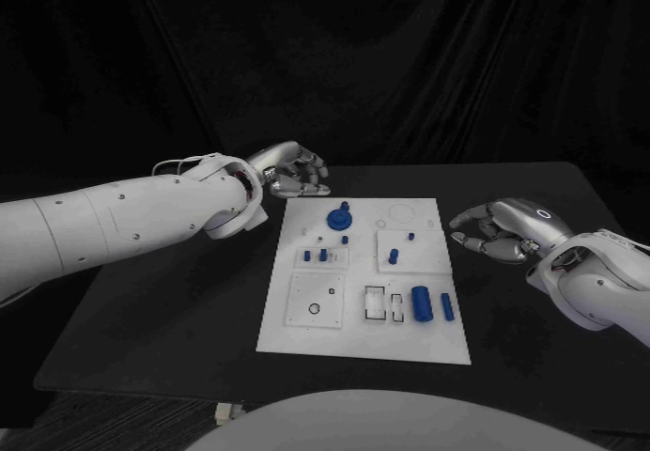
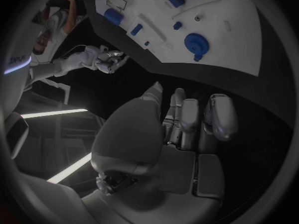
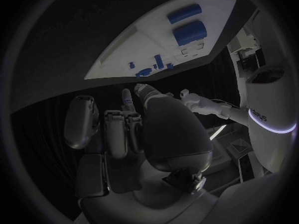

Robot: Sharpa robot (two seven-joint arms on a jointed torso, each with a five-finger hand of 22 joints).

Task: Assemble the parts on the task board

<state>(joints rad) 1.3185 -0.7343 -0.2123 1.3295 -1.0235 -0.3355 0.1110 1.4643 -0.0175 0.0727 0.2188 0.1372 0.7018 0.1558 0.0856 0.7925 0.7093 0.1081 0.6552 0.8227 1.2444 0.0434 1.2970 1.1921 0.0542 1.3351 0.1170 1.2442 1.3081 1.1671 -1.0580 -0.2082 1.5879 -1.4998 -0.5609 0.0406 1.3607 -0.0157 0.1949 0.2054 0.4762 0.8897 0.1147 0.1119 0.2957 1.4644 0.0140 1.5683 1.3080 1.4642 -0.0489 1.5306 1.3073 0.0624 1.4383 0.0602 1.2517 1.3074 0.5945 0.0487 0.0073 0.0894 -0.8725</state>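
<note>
The white task board (image 1: 355, 329) lies in the middle of the black table. On it a round blue part (image 1: 339, 220) stands at the far end, small blue pegs (image 1: 394, 255) sit mid-board, and two blue cylinders (image 1: 423, 303) lie near the right edge. My left hand (image 1: 291, 171) hovers just beyond the board's far left corner, its fingers (image 2: 187, 119) curled in with nothing in them. My right hand (image 1: 499, 230) hangs off the board's right edge, level with the pegs, its fingers (image 3: 118, 129) also curled and holding nothing. The left wrist view shows the round part (image 2: 197, 45) on the board (image 2: 236, 40).
Bare black table (image 1: 162, 310) surrounds the board on both sides. Rectangular recesses (image 1: 382, 305) and a square plate with a small ring (image 1: 315, 303) mark the board's near half. A black curtain closes off the back.
</note>
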